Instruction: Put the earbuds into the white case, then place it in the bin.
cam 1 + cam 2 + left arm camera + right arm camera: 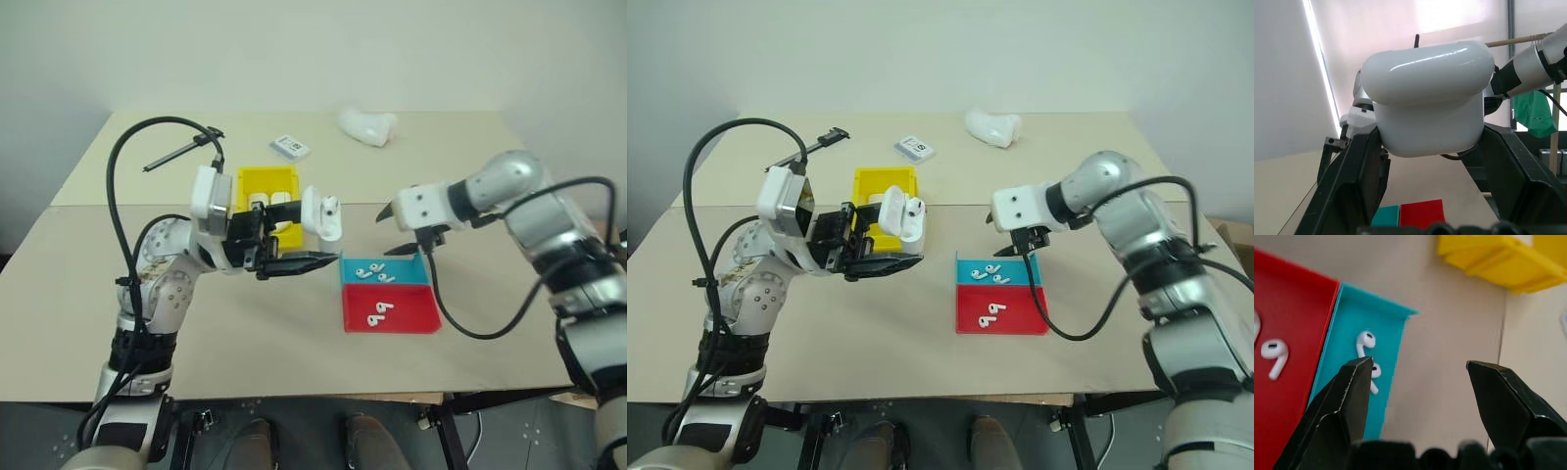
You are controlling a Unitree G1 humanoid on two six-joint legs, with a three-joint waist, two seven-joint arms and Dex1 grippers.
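Left eye view, from the left edge across: the left gripper (294, 262) sits at centre-left, clenched on the small glossy white rounded case (321, 215), its hinged lid flipped up and 1 earbud apparently seated in it. Just behind, toward the upper centre, stands the bright yellow rectangular open-topped plastic bin (266, 180), with 3 similar white cases already inside, I judge. Right of centre lie a shallow teal tray (384, 271) and a shallow red tray (390, 309), edge to edge, respectively holding 3 and 2 tiny glossy white stemmed earbuds (1367, 340). The right gripper (404, 231) hangs released above the teal tray, jaws apart and empty. So loading looks about half done: another earbud must be picked and seated, the lid shut, then the case binned. Trays and bin look like hard, smooth plastic; the tabletop is matte beige.
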